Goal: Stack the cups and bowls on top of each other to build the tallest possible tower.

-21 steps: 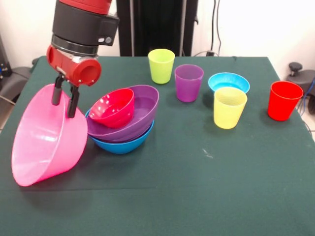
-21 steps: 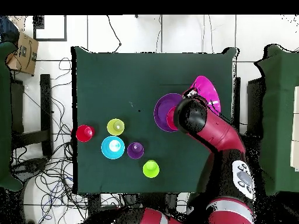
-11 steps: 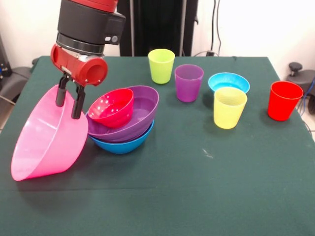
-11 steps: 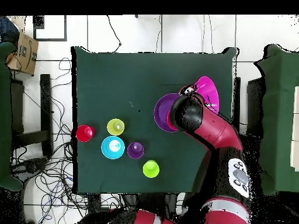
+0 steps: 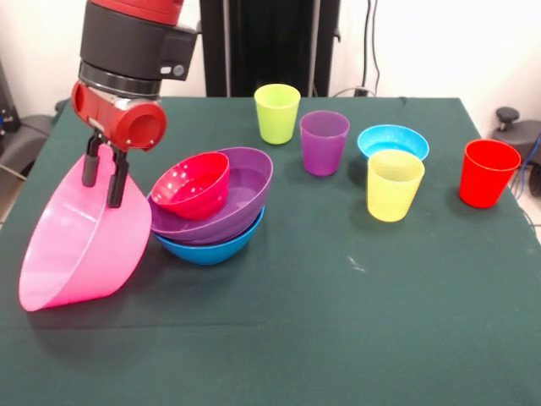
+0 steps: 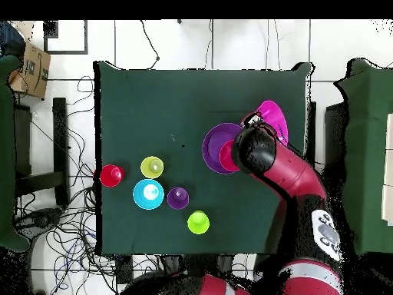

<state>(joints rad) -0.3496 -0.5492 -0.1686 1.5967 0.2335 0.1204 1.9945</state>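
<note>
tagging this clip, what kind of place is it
Probably a robot lab: a green-covered table on a tiled floor, loose cables trailing around it, and a cardboard box off to one side.

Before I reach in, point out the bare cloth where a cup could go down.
Free: the wide strip of table in front of the yellow cup and red cup, running to the blue bowl. Crowded: the corner where the gripper straddles the pink bowl rim, and the row from green cup to light blue bowl.
</note>
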